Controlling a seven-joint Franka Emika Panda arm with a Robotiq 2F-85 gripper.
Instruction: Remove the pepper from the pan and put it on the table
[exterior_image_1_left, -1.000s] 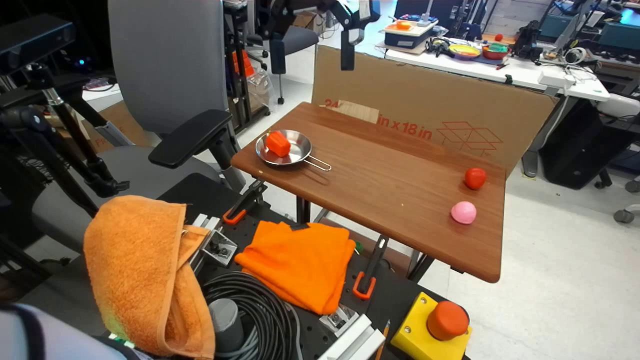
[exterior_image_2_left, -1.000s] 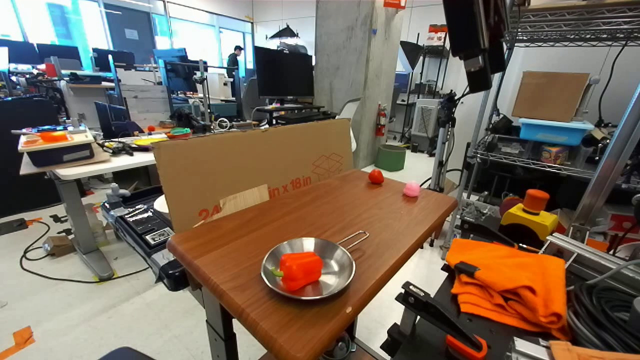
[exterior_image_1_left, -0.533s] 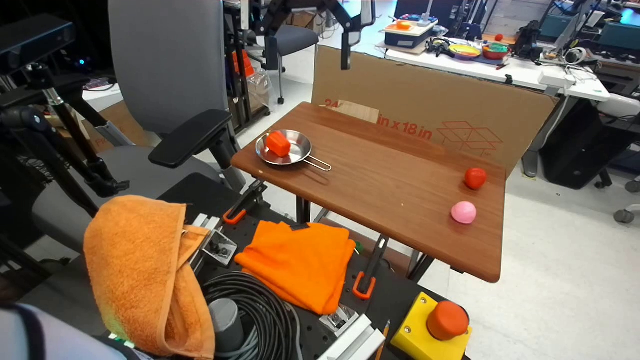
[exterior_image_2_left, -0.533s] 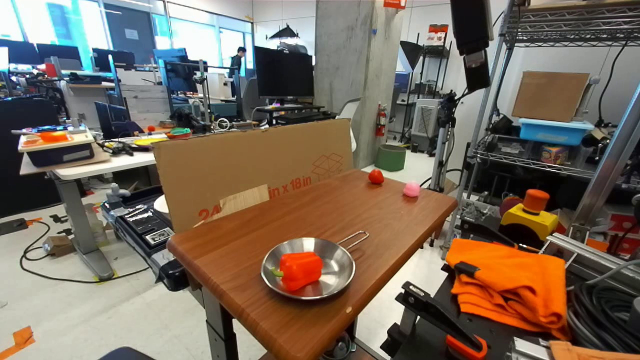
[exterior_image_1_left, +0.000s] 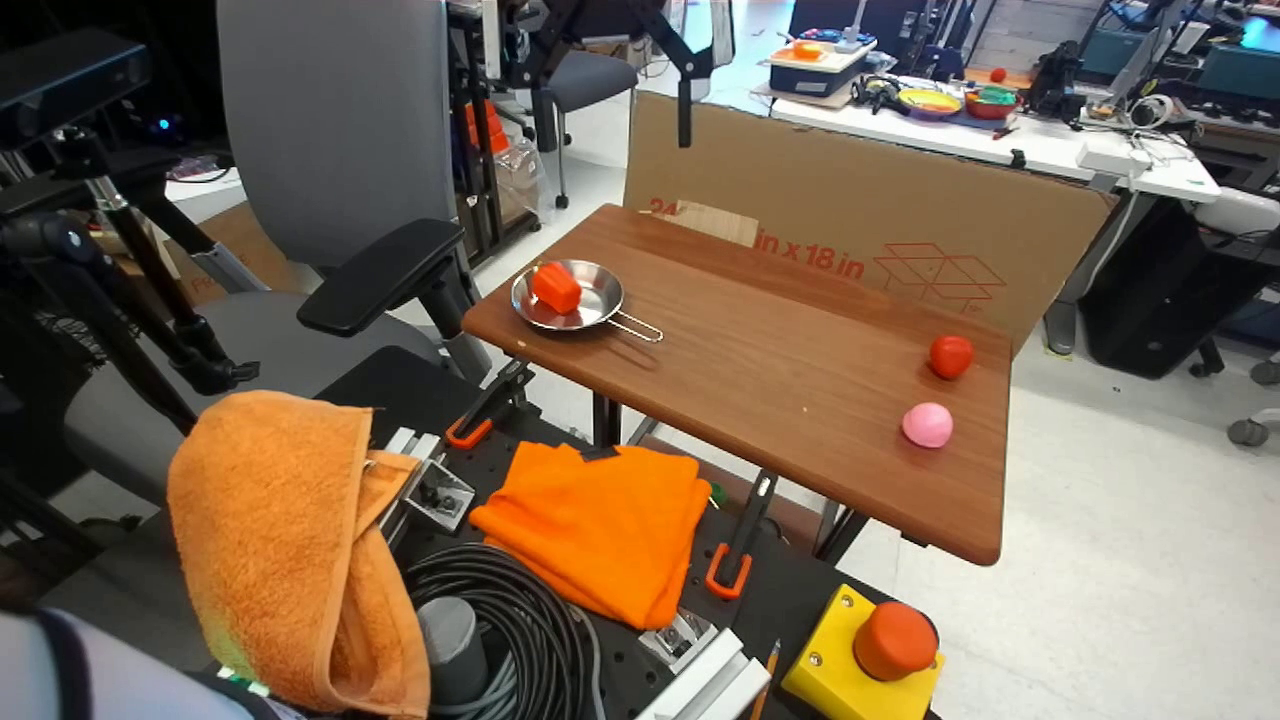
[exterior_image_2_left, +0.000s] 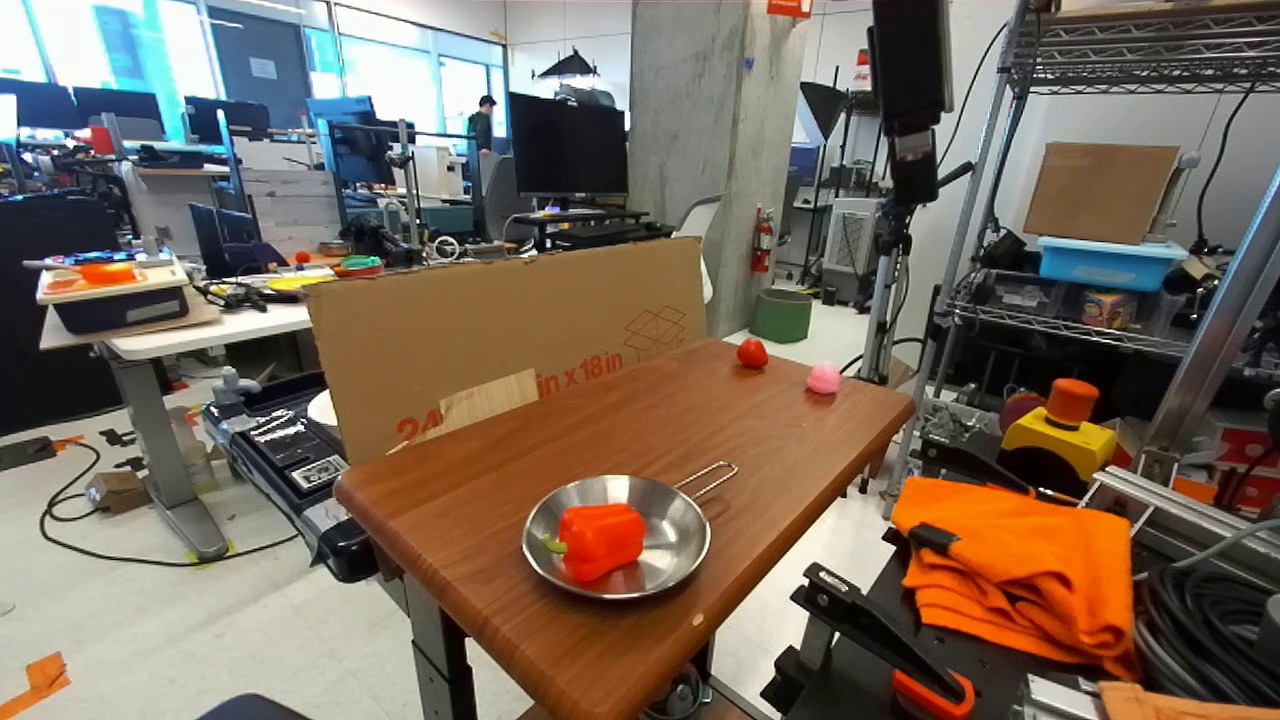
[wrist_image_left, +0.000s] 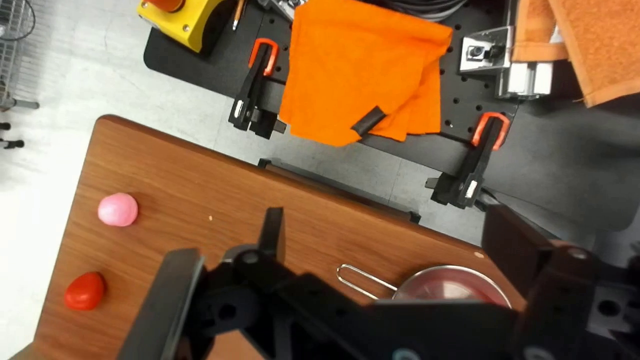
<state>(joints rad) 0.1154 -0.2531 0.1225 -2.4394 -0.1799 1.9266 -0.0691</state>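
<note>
Red pepper (exterior_image_2_left: 603, 541) rests inside the pan (exterior_image_2_left: 675, 540); hand (exterior_image_1_left: 615, 140) spread. Presumed step: approach. Next: align over pepper, descend.

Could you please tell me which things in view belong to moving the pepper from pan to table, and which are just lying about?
For the job:
the table
the pan, resting on it
the pepper, lying inside
the open tool

Just lying about:
red rounded item
pink ball
folded orange cloth
orange towel
coiled cable

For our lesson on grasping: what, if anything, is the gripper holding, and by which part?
Nothing is held: the gripper is open, and the pepper lies in the pan.
</note>
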